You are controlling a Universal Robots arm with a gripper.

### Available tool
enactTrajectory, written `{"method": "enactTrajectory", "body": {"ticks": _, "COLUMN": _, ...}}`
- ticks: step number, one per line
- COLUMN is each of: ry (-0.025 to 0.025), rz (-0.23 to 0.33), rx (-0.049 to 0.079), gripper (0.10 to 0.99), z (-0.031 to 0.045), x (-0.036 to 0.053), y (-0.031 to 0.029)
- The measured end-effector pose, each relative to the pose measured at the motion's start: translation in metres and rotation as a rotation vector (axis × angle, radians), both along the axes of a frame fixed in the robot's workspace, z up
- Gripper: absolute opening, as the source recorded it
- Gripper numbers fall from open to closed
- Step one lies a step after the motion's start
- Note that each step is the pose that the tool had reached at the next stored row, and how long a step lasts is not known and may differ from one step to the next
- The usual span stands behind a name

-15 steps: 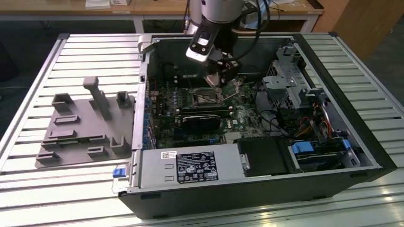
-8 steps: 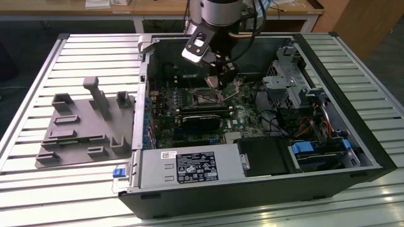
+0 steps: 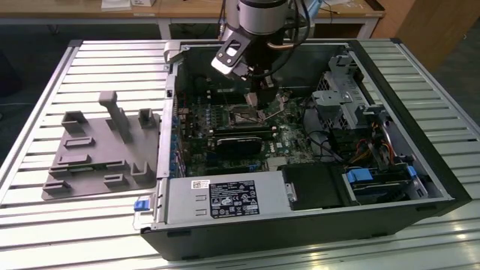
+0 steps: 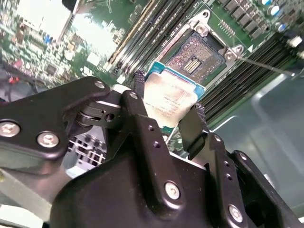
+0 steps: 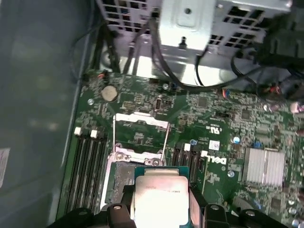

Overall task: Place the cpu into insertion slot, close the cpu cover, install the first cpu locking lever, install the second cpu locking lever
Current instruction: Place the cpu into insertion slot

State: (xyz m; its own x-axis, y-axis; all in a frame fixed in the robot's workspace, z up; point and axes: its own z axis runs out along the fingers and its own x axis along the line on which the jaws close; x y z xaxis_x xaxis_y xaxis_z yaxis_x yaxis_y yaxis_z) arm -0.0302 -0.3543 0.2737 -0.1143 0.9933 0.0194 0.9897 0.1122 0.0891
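Observation:
My gripper (image 4: 168,95) is shut on the cpu (image 4: 170,105), a flat square chip with a pale silver top and a teal-green rim, clamped edge to edge between two black fingers (image 4: 138,84). The chip hangs just above the motherboard, beside and partly over the open insertion slot (image 4: 194,57), whose gold contact field is bare. In the first wrist view the cpu (image 5: 159,197) sits in the gripper (image 5: 160,204) in front of the slot (image 5: 124,175). The cpu cover (image 5: 141,118) stands flipped open, with thin lever rods (image 5: 165,137) raised. In the exterior view the gripper (image 3: 255,103) reaches into the computer case (image 3: 442,185).
Memory slots (image 5: 90,161) flank the socket. A finned heat sink (image 5: 263,166) and cables (image 5: 209,71) lie nearby. The exterior view has a black block (image 3: 240,142), a drive cage (image 3: 345,93), a power supply (image 3: 217,199) and a grey fixture tray (image 3: 98,149) at its left.

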Motion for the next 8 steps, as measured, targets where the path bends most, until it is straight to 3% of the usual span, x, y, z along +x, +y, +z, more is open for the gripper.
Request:
{"method": "enactTrajectory", "body": {"ticks": 5, "ry": 0.0000, "rz": -0.083, "rx": 0.000, "gripper": 0.537, "z": -0.0039, "x": -0.0003, "y": 0.0001}}
{"method": "enactTrajectory", "body": {"ticks": 8, "ry": 0.0000, "rz": -0.097, "rx": 0.000, "gripper": 0.537, "z": -0.0078, "x": -0.0029, "y": 0.0013}}
